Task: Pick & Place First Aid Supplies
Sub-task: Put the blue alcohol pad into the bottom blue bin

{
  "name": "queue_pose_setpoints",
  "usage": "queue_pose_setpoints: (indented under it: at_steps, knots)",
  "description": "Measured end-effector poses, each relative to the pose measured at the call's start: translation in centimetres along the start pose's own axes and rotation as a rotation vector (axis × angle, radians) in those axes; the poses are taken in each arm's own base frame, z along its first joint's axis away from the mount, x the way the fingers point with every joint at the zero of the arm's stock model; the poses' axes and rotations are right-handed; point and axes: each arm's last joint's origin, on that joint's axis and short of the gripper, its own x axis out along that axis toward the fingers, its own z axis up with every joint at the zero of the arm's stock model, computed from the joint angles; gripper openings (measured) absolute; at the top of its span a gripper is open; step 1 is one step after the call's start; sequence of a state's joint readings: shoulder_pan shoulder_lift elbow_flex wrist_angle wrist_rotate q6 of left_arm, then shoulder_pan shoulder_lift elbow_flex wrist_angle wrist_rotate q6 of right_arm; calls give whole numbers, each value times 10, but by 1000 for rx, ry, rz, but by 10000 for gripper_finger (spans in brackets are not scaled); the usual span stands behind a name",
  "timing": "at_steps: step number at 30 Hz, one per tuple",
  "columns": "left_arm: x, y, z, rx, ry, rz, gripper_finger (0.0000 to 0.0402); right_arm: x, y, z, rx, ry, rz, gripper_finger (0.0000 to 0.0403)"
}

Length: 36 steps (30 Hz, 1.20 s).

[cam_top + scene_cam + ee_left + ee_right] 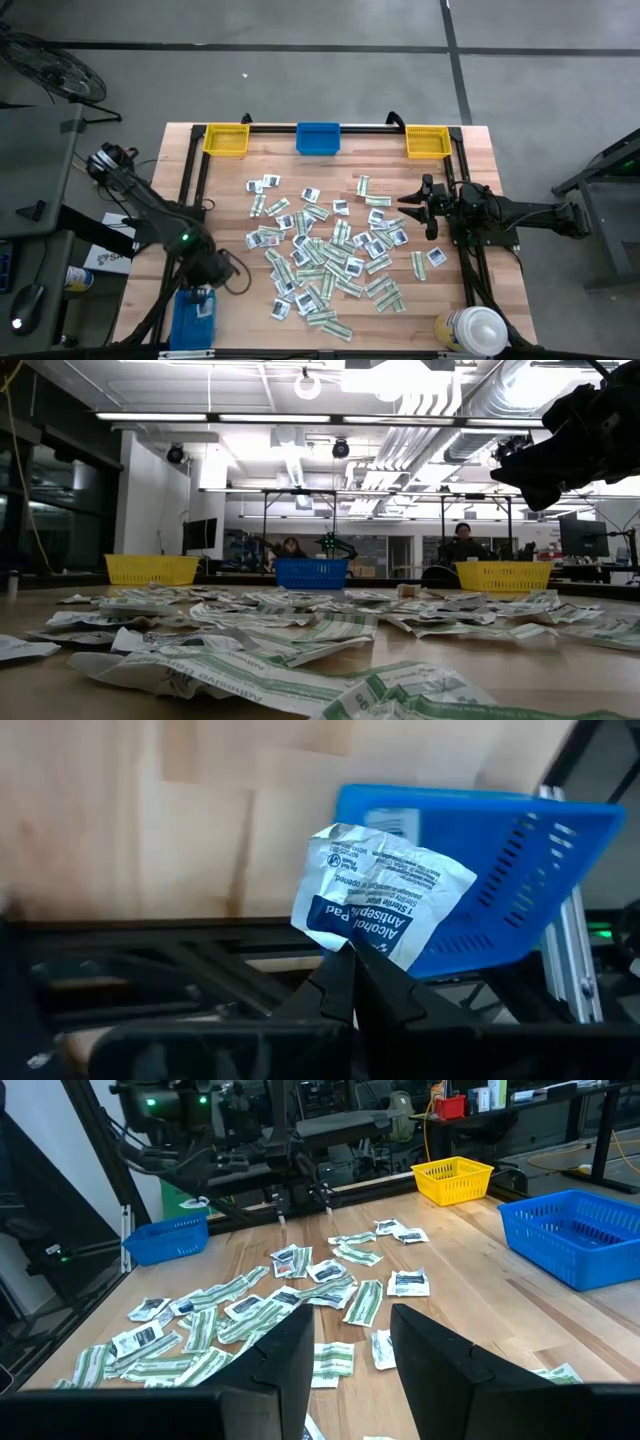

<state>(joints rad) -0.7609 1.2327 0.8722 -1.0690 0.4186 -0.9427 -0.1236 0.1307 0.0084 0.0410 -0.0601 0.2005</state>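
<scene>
Placing step — left gripper (352,952), jaws pinched on an alcohol pad (380,892), hangs by the near blue bin (490,880) and next must release over it — right gripper (345,1345) waits, jaws apart and empty.

Dozens of flat white and green-striped packets (330,250), scattered mid-table.

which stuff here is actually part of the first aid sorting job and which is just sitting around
Part of the job:
- packets scattered on the table
- alcohol pad packet pinched in the shut left pincer
- right pincer, open, above the pile

Just lying about:
- white-capped bottle at the table's near edge
- wire fan on the floor
</scene>
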Motion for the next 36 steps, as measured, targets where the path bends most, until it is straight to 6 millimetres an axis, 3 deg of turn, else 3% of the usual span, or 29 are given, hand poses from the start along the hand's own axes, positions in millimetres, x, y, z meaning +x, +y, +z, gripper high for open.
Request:
queue_pose_setpoints:
  at_steps: [12, 29, 36]
  knots:
    - [28, -35, -13, -17, 34, -69, 0, 0, 0, 0, 0, 0, 0, 129]
    - [64, -47, 5, -214, 130, -44, 3, 0, 0, 0, 0, 0, 0, 129]
    - [64, -48, 5, -291, 139, -42, 63, 0, 0, 0, 0, 0, 0, 129]
